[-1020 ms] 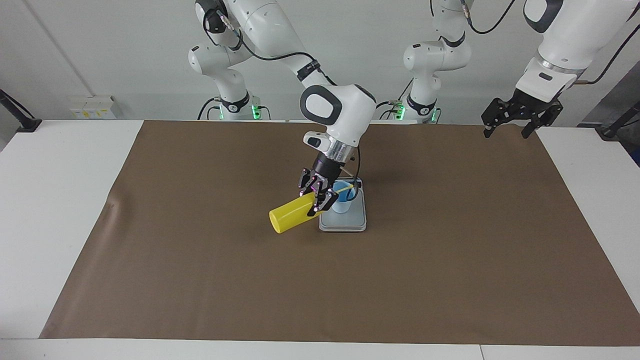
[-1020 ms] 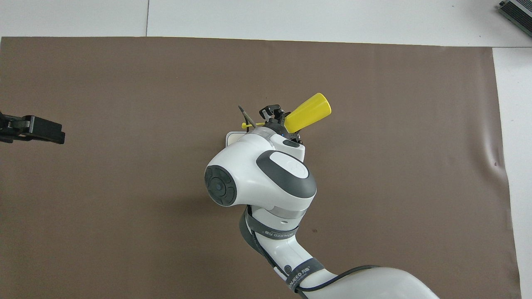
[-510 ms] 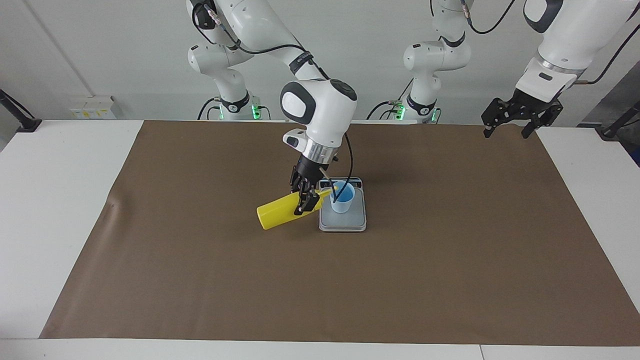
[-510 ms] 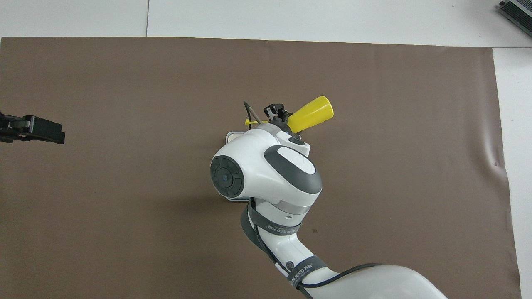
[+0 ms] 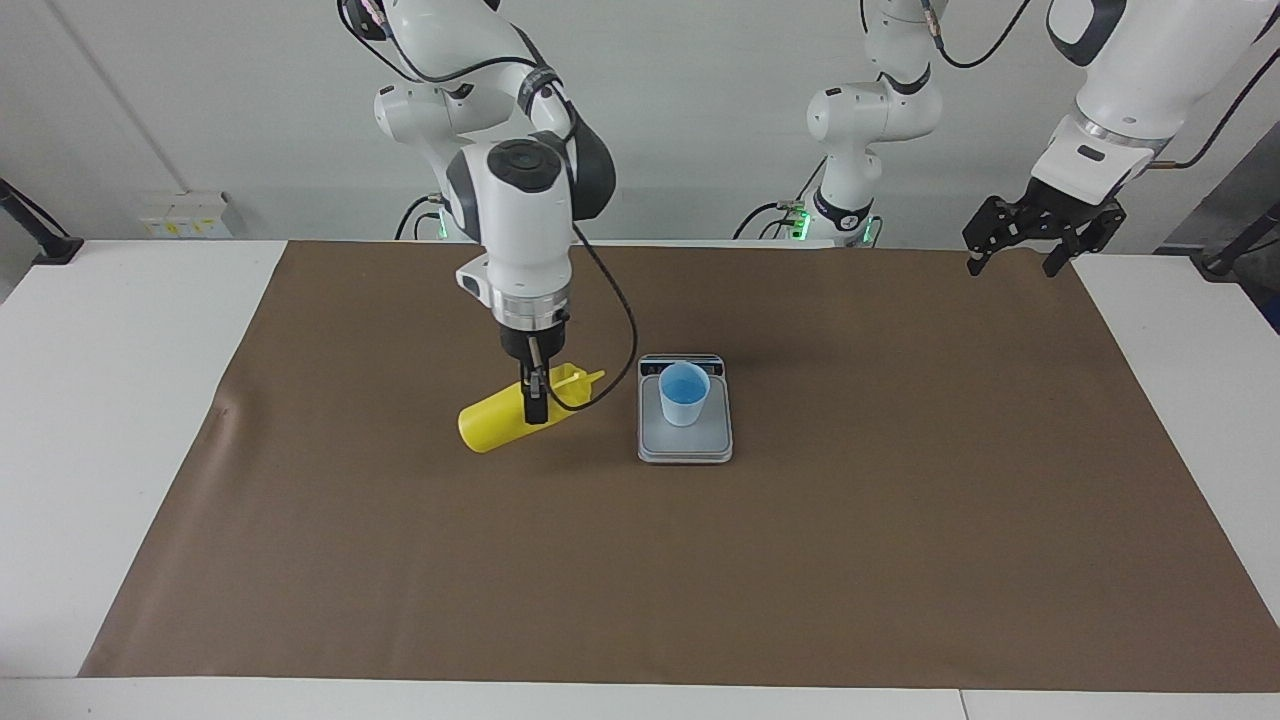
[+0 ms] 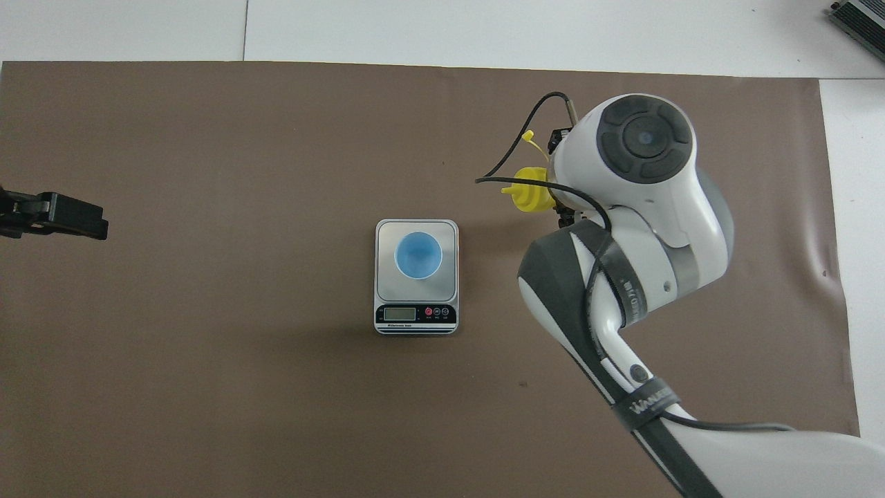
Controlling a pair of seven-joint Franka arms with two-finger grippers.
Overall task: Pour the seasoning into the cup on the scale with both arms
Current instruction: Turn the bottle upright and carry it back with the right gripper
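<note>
The yellow seasoning bottle (image 5: 492, 426) is tilted well above the brown mat, beside the scale toward the right arm's end. Its nozzle (image 5: 590, 378) points at the scale. My right gripper (image 5: 537, 402) is shut on the bottle near its neck. In the overhead view the right arm hides the gripper, and only the bottle's nozzle end (image 6: 529, 196) shows. The light blue cup (image 5: 684, 393) stands upright on the silver-grey scale (image 5: 688, 448), also seen from overhead as the cup (image 6: 417, 254) on the scale (image 6: 384, 232). My left gripper (image 5: 1012, 262) waits open, high over the mat's corner by its base; it also shows overhead (image 6: 55, 214).
A brown mat (image 5: 700, 560) covers most of the white table (image 5: 120, 400). The right arm's black cable (image 5: 625, 340) hangs between the bottle and the scale. A dark device (image 6: 857, 17) sits at a corner far from the robots.
My right arm has swung the bottle away from the cup toward the right arm's end of the table. The cup and scale are now uncovered. The left arm has not moved.
</note>
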